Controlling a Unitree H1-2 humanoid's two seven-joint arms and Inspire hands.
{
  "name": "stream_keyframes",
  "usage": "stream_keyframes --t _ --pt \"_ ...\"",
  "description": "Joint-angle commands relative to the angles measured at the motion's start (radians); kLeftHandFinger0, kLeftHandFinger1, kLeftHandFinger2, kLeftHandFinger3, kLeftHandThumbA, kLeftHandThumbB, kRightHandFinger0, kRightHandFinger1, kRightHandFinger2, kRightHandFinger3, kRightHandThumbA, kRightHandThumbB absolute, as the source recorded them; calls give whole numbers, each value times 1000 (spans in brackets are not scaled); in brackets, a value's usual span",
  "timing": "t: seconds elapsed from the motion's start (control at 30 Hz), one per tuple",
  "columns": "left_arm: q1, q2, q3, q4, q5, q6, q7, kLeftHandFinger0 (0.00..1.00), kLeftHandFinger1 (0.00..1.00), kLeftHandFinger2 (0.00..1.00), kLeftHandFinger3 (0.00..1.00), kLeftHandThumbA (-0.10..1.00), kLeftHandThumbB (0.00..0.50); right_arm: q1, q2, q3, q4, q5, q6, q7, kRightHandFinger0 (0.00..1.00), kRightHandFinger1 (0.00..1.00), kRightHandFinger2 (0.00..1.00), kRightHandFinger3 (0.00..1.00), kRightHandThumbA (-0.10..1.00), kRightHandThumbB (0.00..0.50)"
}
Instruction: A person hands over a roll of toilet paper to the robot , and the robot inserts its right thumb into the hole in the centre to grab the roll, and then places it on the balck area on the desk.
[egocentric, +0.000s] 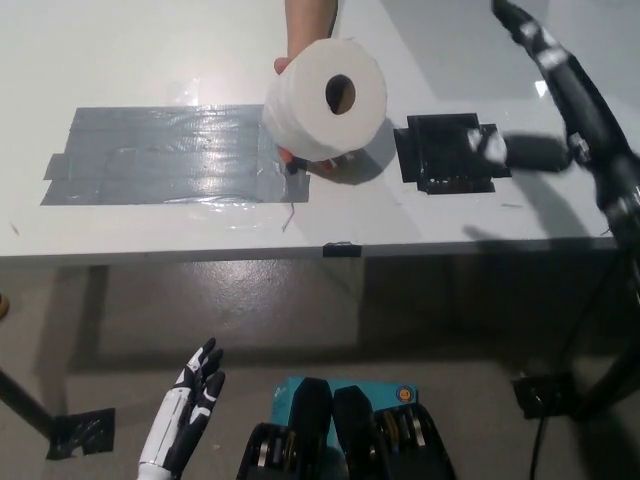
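Roll (325, 100) of toilet paper hangs over the far part of the desk (150, 60), held from behind by a person's hand (305, 30) whose fingertips show under its lower edge. Its centre hole faces the camera. Seen from the head camera, it sits between the grey tape patch (170, 155) on the left and the black area (448, 152) on the right, overlapping the grey patch's right end and casting a shadow on the desk beside the black area.

Right hand (545, 95) is raised above the desk's right side, well apart from the roll. Its fingers are spread and hold nothing: one reaches toward the top of the picture, another points left over the right edge of the black area. The black arm runs down along the right border.

Left hand (195, 385) rests low at the lower left, below the desk edge and over the floor, fingers straight and slightly apart, empty.

A small black tab (341, 248) sits on the near desk edge.
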Motion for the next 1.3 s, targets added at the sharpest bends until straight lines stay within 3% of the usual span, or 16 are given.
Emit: stream_keyframes --t 0.0,0.2,0.23,0.3,0.47,0.6,0.93,1.0,1.27 --pt "-3 7 1 -32 2 2 0 1000 1000 1000 1000 880 109 -177 -35 59 105 -45 103 105 1000 1000 1000 1000 738 340" --pt "-5 7 1 -34 -9 0 -8 1000 1000 1000 1000 809 111 -326 -6 104 324 -34 109 144 1000 1000 1000 1000 706 317" --pt "-4 7 1 -39 -13 9 -11 1000 1000 1000 1000 800 108 -357 5 116 377 -45 98 142 1000 1000 1000 1000 771 356" --pt "-5 6 2 -43 -17 22 -13 1000 1000 1000 1000 797 118 -402 19 132 456 -59 80 135 1000 1000 1000 1000 813 366" --pt "-8 4 -3 -39 -7 23 -8 1000 1000 1000 1000 793 116 -487 69 140 614 -60 70 120 1000 1000 1000 1000 791 355" --pt "-7 4 -8 -38 -5 16 -10 1000 1000 1000 1000 788 112 -541 106 171 741 -99 59 93 1000 1000 1000 1000 859 384" --pt "-13 3 -14 -40 6 9 -1 1000 1000 1000 1000 789 116 -643 176 211 1019 -153 -9 21 1000 1000 1000 1000 869 428" --pt "-16 4 -14 -35 8 1 1 1000 1000 1000 1000 792 104 -653 187 199 1050 -141 -20 14 1000 1000 1000 1000 804 415" --pt "-20 9 -24 -42 22 0 -1 1000 1000 1000 1000 801 102 -664 205 200 1125 -158 -59 -21 1000 1000 1000 1000 784 390"
